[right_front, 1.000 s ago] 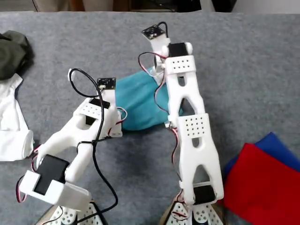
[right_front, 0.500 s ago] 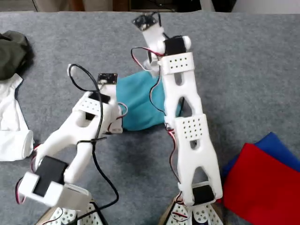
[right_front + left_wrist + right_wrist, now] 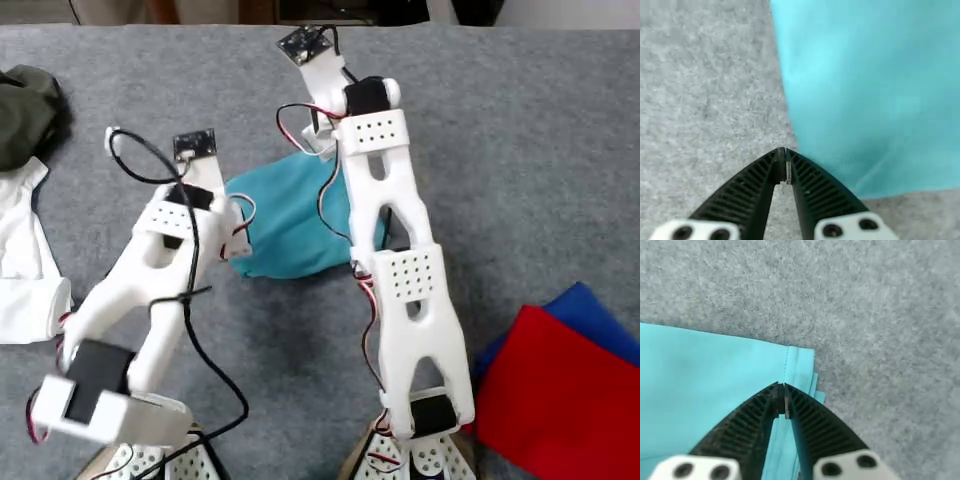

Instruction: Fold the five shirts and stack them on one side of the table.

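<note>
Looking down over the grey table [image 3: 520, 140], we find the teal shirt [image 3: 290, 225] lying flat near the middle, partly under the two arms. The left arm [image 3: 150, 270] comes in over the shirt's left edge, and the right arm [image 3: 395, 250] stretches along its right side to the far corner.

From the left wrist we see the left jaws pressed together, tips meeting, with nothing between them. They hang over bare table just beside the edge of the teal shirt.

From the right wrist we see the right jaws closed to a point as well, sitting over a hemmed corner of the teal shirt where several layers of cloth show. We cannot tell whether any fabric is pinched there.

A white shirt [image 3: 25, 260] lies spread at the left edge of the table, with a dark green shirt [image 3: 25, 110] bunched just beyond it. At the near right corner a red shirt [image 3: 560, 390] lies on top of a blue shirt [image 3: 590, 310], well apart from the teal one.
</note>
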